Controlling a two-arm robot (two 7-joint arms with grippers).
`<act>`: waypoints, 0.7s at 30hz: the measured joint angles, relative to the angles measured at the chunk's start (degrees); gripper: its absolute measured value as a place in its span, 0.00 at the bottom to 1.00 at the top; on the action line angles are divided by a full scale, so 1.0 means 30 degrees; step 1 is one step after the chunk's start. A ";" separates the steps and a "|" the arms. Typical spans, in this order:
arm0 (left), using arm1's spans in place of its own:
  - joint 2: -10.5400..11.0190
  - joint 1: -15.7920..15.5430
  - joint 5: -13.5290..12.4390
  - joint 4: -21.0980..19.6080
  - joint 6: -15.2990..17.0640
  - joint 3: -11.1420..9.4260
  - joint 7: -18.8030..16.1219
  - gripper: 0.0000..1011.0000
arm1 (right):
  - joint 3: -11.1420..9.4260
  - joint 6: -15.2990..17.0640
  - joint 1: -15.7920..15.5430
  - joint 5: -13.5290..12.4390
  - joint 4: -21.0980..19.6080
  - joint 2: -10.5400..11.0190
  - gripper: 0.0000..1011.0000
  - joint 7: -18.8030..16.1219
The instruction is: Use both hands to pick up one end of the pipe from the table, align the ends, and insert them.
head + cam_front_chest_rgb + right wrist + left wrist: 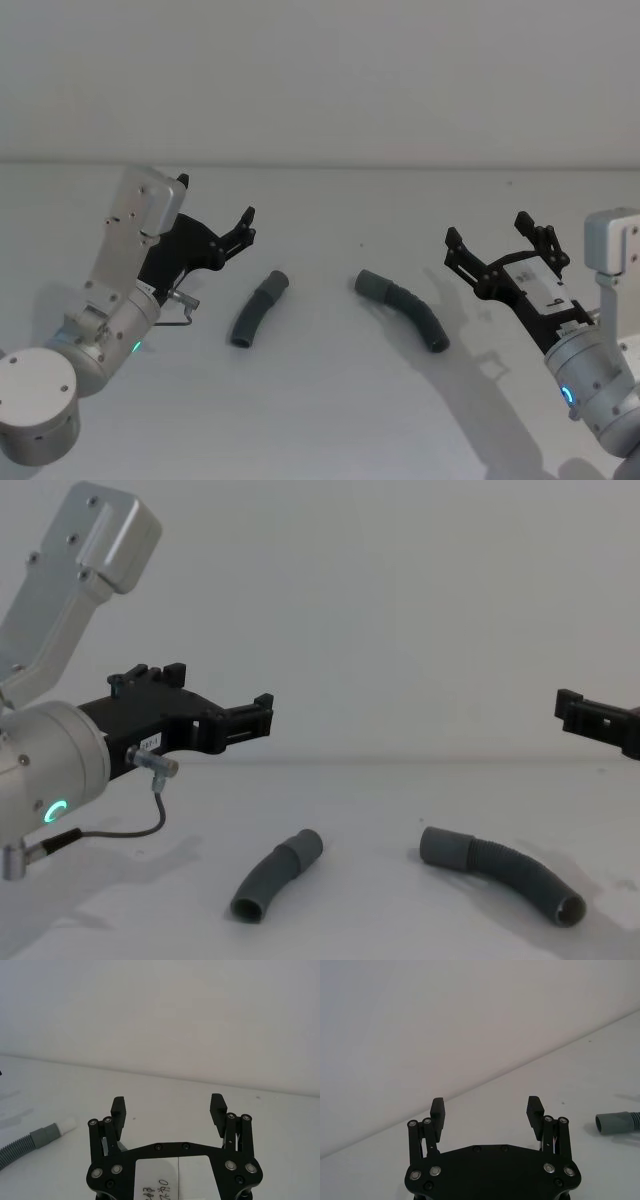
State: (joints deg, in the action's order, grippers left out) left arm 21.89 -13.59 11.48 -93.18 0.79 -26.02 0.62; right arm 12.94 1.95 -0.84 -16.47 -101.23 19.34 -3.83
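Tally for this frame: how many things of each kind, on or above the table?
Dark grey corrugated hose pieces: 2 (shorter hose piece, longer hose piece)
Black skeletal-fingered grippers: 2 (left gripper, right gripper, both open)
Total: 4

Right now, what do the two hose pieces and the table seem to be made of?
The shorter hose piece and the longer hose piece: probably flexible plastic or rubber, matte dark grey, judging by the ribbed, corrugated bodies and the smooth cuffs. The table: matte white, perhaps laminate or painted board, with an even surface, no glare and soft shadows. The exact material is unclear.
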 joint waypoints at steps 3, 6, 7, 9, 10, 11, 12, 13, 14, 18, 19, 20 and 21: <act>0.0000 -0.0001 -0.0001 0.0000 0.0000 0.0000 0.0001 0.99 | 0.0001 0.0000 0.0000 0.0000 0.0001 0.0000 0.99 0.0000; 0.0000 0.0000 0.0000 0.0000 0.0001 0.0001 0.0000 0.99 | 0.0000 0.0000 0.0001 0.0000 0.0001 0.0000 0.99 0.0000; 0.0000 0.0000 0.0001 0.0000 0.0001 0.0000 0.0001 0.99 | 0.0000 -0.0001 0.0000 0.0001 0.0001 0.0000 0.99 0.0001; 0.0001 0.0000 0.0001 0.0000 0.0001 0.0000 0.0001 0.99 | 0.0000 -0.0001 0.0001 0.0000 0.0001 0.0000 0.99 0.0000; -0.0001 0.0000 0.0001 0.0000 0.0001 0.0000 0.0001 0.99 | 0.0000 0.0000 0.0001 0.0000 0.0001 0.0000 0.99 0.0000; 0.0000 0.0000 0.0001 0.0000 0.0002 0.0000 0.0000 0.99 | 0.0000 -0.0001 0.0000 0.0001 0.0001 0.0000 0.99 0.0000; 0.0000 0.0000 0.0001 0.0000 0.0002 0.0000 0.0000 0.99 | 0.0000 0.0000 0.0000 0.0001 0.0001 0.0000 0.99 0.0001; 0.0000 0.0000 0.0001 0.0000 0.0001 0.0001 0.0001 0.99 | 0.0000 -0.0001 0.0000 0.0001 0.0001 0.0000 0.99 0.0000; 0.0000 0.0000 0.0001 0.0000 0.0003 0.0001 0.0001 0.99 | 0.0000 -0.0001 0.0000 0.0001 0.0001 0.0000 0.99 0.0000; 0.0000 0.0001 0.0001 0.0000 0.0001 0.0001 0.0001 0.99 | 0.0000 0.0000 0.0000 0.0001 0.0000 -0.0001 0.99 0.0000; 0.0000 0.0000 0.0001 0.0000 0.0003 0.0001 0.0001 0.99 | 0.0000 -0.0001 -0.0001 0.0001 0.0001 0.0000 0.99 0.0000; 0.0000 0.0000 0.0001 0.0000 0.0003 0.0000 0.0001 0.99 | 0.0000 0.0001 0.0000 0.0000 0.0000 -0.0001 0.99 0.0000; 0.0000 0.0000 0.0001 0.0000 0.0002 0.0000 0.0001 0.99 | 0.0000 0.0000 0.0001 0.0000 0.0002 -0.0001 0.99 0.0000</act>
State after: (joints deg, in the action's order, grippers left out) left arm 21.89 -13.59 11.48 -93.18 0.80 -26.02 0.63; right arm 12.94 1.95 -0.84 -16.47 -101.23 19.33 -3.83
